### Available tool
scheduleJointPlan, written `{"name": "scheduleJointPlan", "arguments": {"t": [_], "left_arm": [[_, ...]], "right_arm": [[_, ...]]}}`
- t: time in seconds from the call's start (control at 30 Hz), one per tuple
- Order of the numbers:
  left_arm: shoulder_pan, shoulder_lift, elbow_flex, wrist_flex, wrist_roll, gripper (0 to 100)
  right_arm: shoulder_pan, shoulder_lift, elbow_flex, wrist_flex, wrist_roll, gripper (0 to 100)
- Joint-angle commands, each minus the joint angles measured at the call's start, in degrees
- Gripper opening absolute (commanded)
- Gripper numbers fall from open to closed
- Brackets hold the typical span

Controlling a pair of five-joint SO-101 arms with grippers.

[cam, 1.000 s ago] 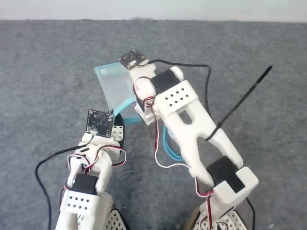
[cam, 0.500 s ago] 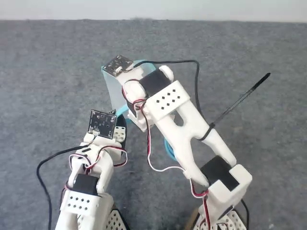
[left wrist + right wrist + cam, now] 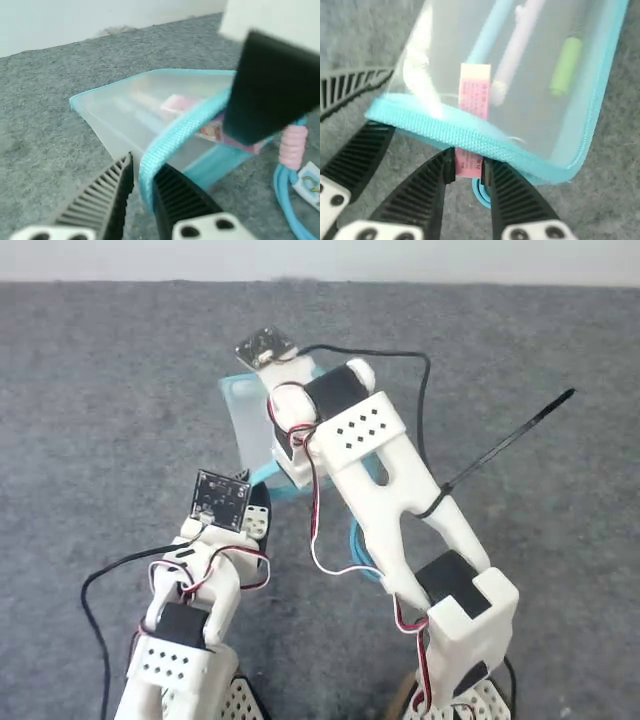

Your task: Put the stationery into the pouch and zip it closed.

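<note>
Left arm (image 3: 185, 630) sits low at the near left of the grey mat (image 3: 100, 390). The left gripper (image 3: 142, 172) is closed down to a thin gap and pinches the teal zipper edge at the pouch's near end.

The pouch (image 3: 245, 425) lies mid-table just past the left arm, and the right arm's head is over it. It is frosted clear plastic with teal trim, and a teal zipper band (image 3: 470, 137) runs along the short near end. In the left wrist view its near end looks raised off the mat. Can't tell whether the zip is shut.

Seen through the pouch wall are a light blue pen (image 3: 487, 37), a pale pen (image 3: 517, 45) beside it, a short green stick (image 3: 565, 65) and a pink block (image 3: 475, 90).

The right gripper (image 3: 467, 157) has its jaws almost together, clamping a pink tab (image 3: 466, 169) just below the zipper band. The tab lines up with the pink block, and I can't tell whether they are one piece.

The right arm (image 3: 400, 510) stretches from the near right up to the pouch. A blue cord (image 3: 287, 192) with a pink coil (image 3: 292, 147) lies on the mat beside the pouch, under that arm. A black cable tie (image 3: 510, 445) sticks out to the right of the arm.
</note>
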Motion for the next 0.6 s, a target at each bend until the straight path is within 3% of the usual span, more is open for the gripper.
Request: {"name": "scheduleJointPlan", "arguments": {"t": [0.0,0.33,0.57], "left_arm": [[0.88,-0.62,-0.66,-0.18,-0.62,1],[0.53,-0.62,-0.66,-0.18,-0.62,1],[0.53,-0.62,-0.66,-0.18,-0.62,1]], "right_arm": [[1.8,-0.57,-4.22,-6.02,-1.14,2.4],[1.71,-1.19,-4.48,-6.81,-0.97,35.4],[1.54,-2.15,-4.31,-4.79,3.6,38.8]]}}
